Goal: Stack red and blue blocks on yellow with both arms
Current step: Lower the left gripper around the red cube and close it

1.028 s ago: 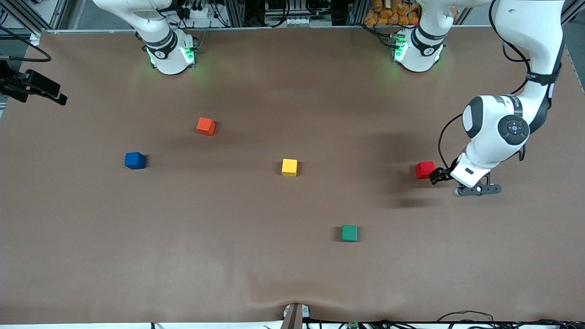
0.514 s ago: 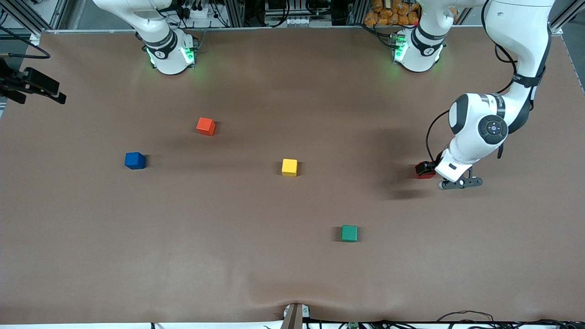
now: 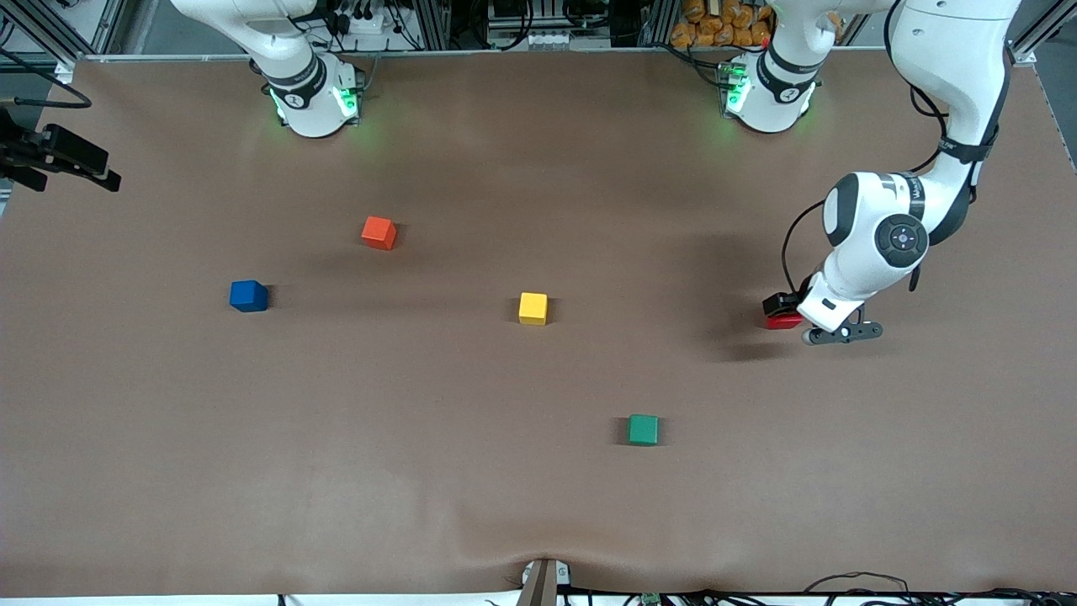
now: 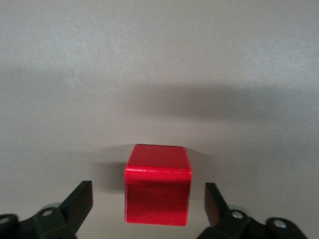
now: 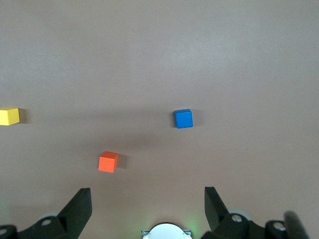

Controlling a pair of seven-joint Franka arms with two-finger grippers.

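The red block [image 3: 784,321] lies on the brown table toward the left arm's end. My left gripper [image 3: 782,309] is down around it. In the left wrist view the red block [image 4: 157,191] sits between the open fingers [image 4: 79,199], with a gap on each side. The yellow block [image 3: 533,308] stands alone mid-table. The blue block [image 3: 248,295] rests toward the right arm's end. My right gripper [image 5: 148,201] is open and empty, high over the table. Its wrist view takes in the blue block [image 5: 183,118] and the yellow block [image 5: 9,116].
An orange-red cube [image 3: 379,232] sits farther from the front camera than the blue block. A green cube [image 3: 643,429] lies nearer than the yellow one. In the front view my right gripper shows over the table edge at the right arm's end.
My left gripper has slid from beside the red block to over and around it, and now covers most of it in the front view. The blocks and the right arm have not moved.
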